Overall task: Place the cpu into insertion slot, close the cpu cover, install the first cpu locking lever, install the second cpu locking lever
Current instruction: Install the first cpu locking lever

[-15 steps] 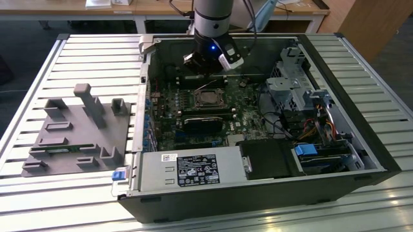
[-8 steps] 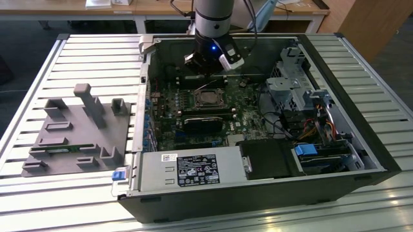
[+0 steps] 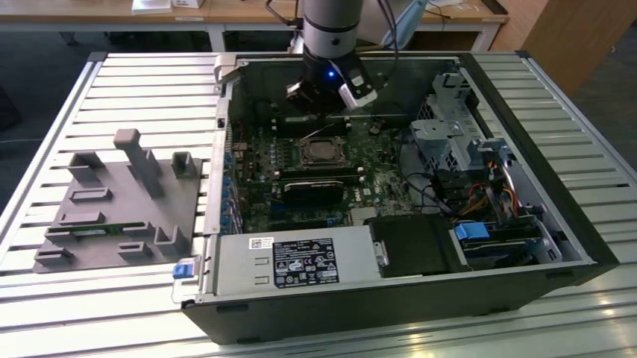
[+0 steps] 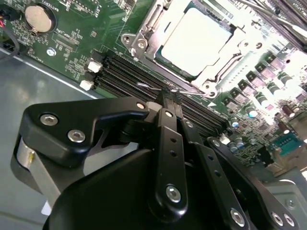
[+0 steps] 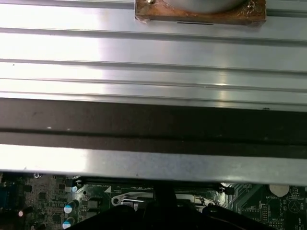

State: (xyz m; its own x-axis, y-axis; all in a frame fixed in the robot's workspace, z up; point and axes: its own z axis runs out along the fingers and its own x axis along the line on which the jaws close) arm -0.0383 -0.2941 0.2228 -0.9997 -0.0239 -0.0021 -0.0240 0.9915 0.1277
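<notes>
One grey fixture (image 3: 119, 205) stands on my tabletop (image 3: 60, 97) at the exterior view's left, one open computer case (image 3: 557, 186) beside it. Inside, one square, silvery cpu (image 4: 194, 40) lies framed by the cpu cover (image 4: 148, 33) on the motherboard (image 4: 72, 43). My tool (image 4: 171, 96) is closed, near the cover's edge.

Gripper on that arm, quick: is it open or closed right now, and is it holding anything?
The gripper: closed, its tips pinching the thin wire lever beside the chip.
</notes>
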